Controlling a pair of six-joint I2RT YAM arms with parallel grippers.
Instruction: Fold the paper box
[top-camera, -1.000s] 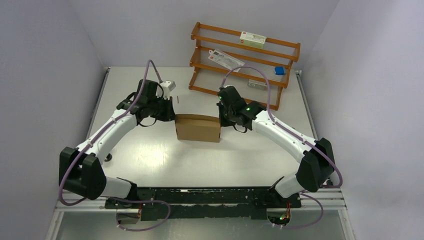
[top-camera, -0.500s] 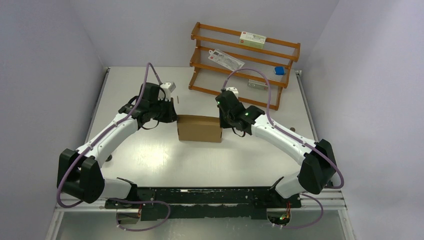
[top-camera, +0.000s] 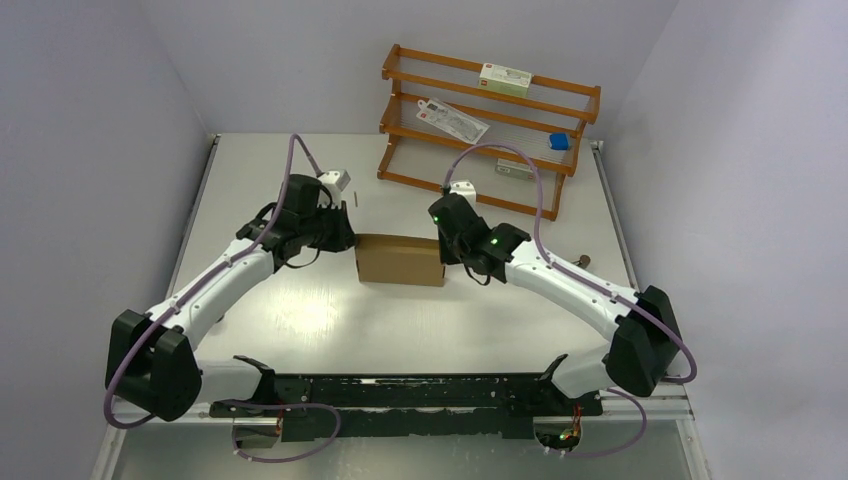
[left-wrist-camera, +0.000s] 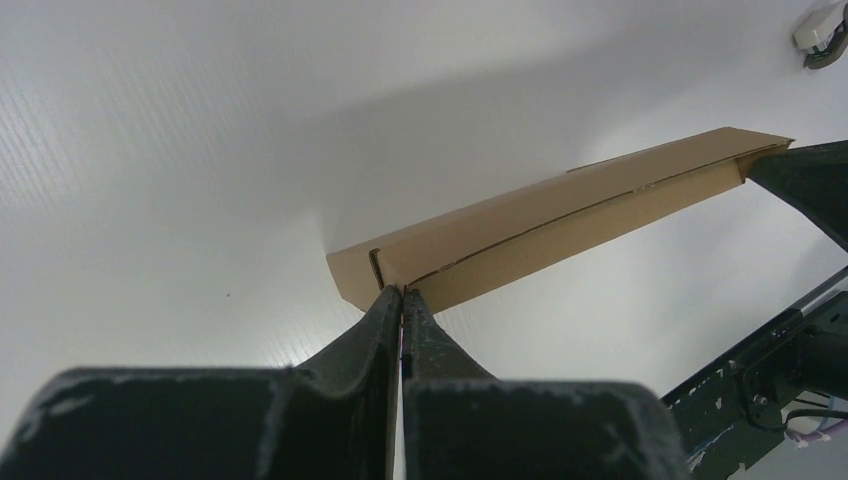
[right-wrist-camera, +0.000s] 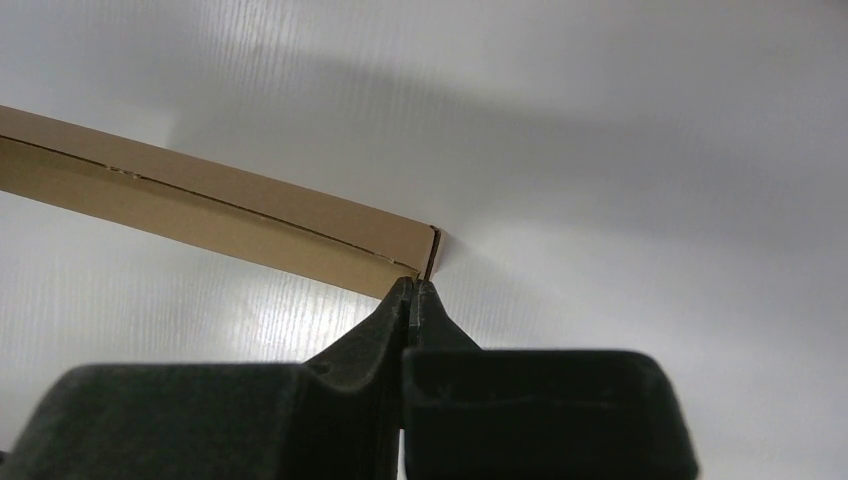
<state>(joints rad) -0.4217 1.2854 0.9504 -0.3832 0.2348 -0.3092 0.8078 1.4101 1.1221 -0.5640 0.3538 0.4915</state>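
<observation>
The paper box (top-camera: 398, 260) is a plain brown, shallow rectangular box resting in the middle of the table. My left gripper (top-camera: 350, 238) is shut, its tips against the box's left end. In the left wrist view the closed fingertips (left-wrist-camera: 403, 292) meet the near corner of the box (left-wrist-camera: 560, 215). My right gripper (top-camera: 443, 248) is shut too, touching the right end. The right wrist view shows its tips (right-wrist-camera: 412, 283) at the corner of the box (right-wrist-camera: 200, 205). I see nothing clamped between either pair of fingers.
An orange wooden rack (top-camera: 490, 120) stands at the back of the table. It holds a white and green carton (top-camera: 505, 78), a flat packet (top-camera: 452, 118) and a small blue item (top-camera: 559, 142). A small brown item (top-camera: 582, 262) lies to the right.
Both wrists have turned and shifted slightly at the box's ends, and the box has slid a little to the right. Both grippers stay shut.
</observation>
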